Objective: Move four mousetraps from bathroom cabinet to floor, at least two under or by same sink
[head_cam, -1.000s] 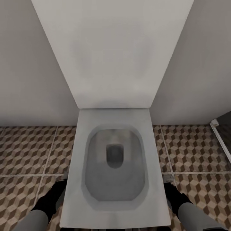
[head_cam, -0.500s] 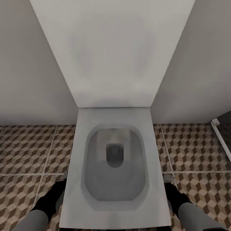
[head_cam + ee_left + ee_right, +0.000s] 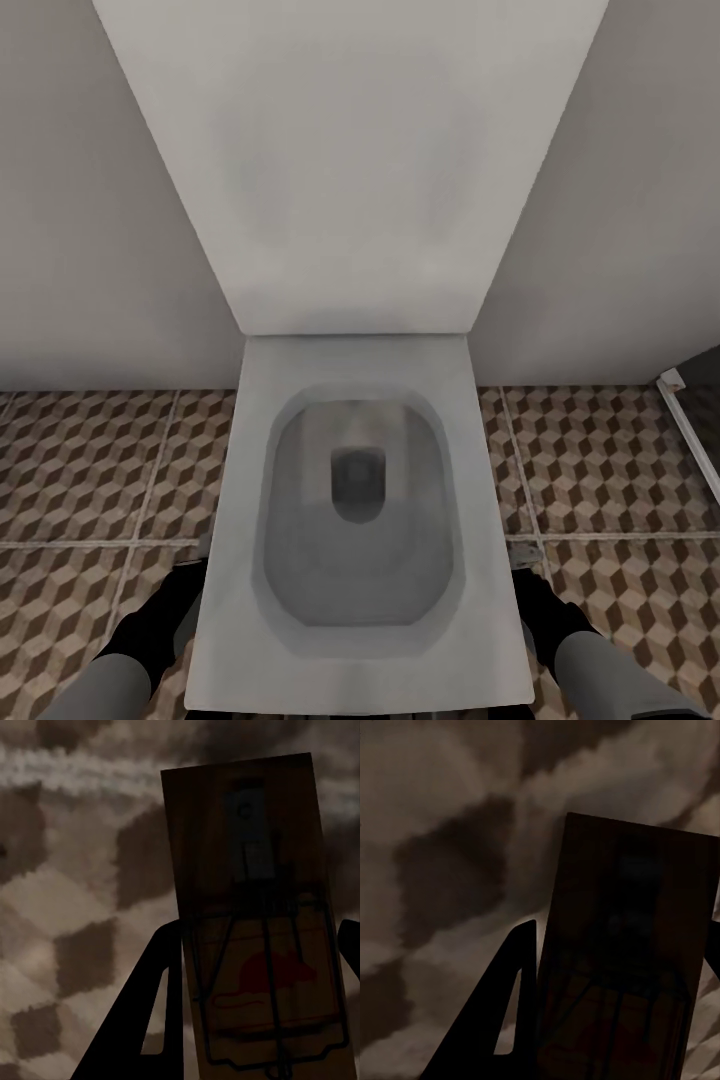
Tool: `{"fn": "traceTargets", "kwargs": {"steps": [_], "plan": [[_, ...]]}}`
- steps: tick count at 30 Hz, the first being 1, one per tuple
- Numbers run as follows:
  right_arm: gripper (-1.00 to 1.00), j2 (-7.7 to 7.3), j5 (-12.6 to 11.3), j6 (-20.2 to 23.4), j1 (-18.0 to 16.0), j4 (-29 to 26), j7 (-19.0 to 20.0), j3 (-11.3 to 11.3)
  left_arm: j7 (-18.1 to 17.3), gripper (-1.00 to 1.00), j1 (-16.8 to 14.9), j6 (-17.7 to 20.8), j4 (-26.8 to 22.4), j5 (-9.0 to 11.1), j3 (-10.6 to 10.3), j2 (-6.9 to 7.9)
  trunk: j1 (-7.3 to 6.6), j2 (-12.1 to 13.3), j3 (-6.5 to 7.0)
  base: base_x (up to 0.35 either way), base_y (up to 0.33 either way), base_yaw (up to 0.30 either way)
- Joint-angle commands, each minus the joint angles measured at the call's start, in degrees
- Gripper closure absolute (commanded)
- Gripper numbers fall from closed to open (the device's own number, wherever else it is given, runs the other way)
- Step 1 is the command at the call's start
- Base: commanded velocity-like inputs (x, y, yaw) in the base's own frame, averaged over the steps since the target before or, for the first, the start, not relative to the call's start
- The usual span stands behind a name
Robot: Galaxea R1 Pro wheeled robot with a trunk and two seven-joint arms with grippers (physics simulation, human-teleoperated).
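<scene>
Head view: a white toilet (image 3: 355, 520) sits dead centre, lid raised against the white boxed panel behind it. The bathroom floor (image 3: 90, 470), cube-patterned tile with pale grout, runs along both sides. The left arm (image 3: 130, 655) and the right arm (image 3: 580, 655) hang low, one on each side of the bowl, with the hands tucked close to the rim. A dark opening with a pale frame (image 3: 690, 420) shows at the far right edge. The robot faces the toilet, not a sink or cabinet; likely in transit with its load.

Left wrist view: a mousetrap (image 3: 255, 915) stands between the dark fingers (image 3: 142, 1020), held at its lower part. The wooden board, wire frame, metal plate and red mouse print are plain to read. Blurred cube tile lies behind it, so the trap points down toward the floor. The left gripper (image 3: 259, 1020) is closed on this trap, presumably to carry it to the sink.

Right wrist view: very dim. A second mousetrap (image 3: 630, 945), its wire faintly visible, sits between the dark fingers (image 3: 502, 1012). The right gripper (image 3: 622, 1020) clamps it likewise, with blurred tile beyond.

Two traps are in hand, one per arm; neither is on the floor yet.
</scene>
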Motion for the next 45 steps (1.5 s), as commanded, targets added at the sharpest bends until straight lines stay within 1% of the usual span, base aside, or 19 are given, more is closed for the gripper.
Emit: {"fn": "traceTargets", "kwargs": {"steps": [1, 2, 3, 41, 42, 45], "plan": [[1.00, -0.05, -0.3, 0.4, 0.0, -0.1, 0.0, 0.5, 0.5, 1.00, 0.0, 0.2, -0.1, 0.6, -0.4, 0.08, -0.01, 0.0, -0.03, 0.000, 0.000, 0.000], [1.00, -0.04, -0.2, 0.4, 0.0, -0.1, 0.0, 0.5, 0.5, 1.00, 0.0, 0.2, -0.1, 0.6, -0.4, 0.08, -0.01, 0.0, -0.03, 0.000, 0.000, 0.000], [-1.00, -0.06, -0.3, 0.4, 0.0, -0.1, 0.0, 0.5, 0.5, 1.00, 0.0, 0.2, -0.1, 0.6, -0.4, 0.08, -0.01, 0.0, -0.03, 0.000, 0.000, 0.000], [-1.00, -0.09, -0.2, 0.5, 0.0, -0.1, 0.0, 0.5, 0.6, 1.00, 0.0, -0.4, -0.1, 0.5, -0.4, 0.17, -0.01, 0.0, -0.03, 0.000, 0.000, 0.000], [-1.00, -0.09, -0.2, 0.5, 0.0, -0.1, 0.0, 0.5, 0.6, -1.00, 0.0, -0.5, -0.1, 0.5, -0.4, 0.17, -0.01, 0.0, -0.03, 0.000, 0.000, 0.000], [-1.00, -0.08, -0.2, 0.4, 0.0, -0.1, 0.0, 0.5, 0.6, -1.00, 0.0, -0.5, 0.1, 0.5, -0.4, 0.21, -0.01, 0.0, -0.03, 0.000, 0.000, 0.000]]}}
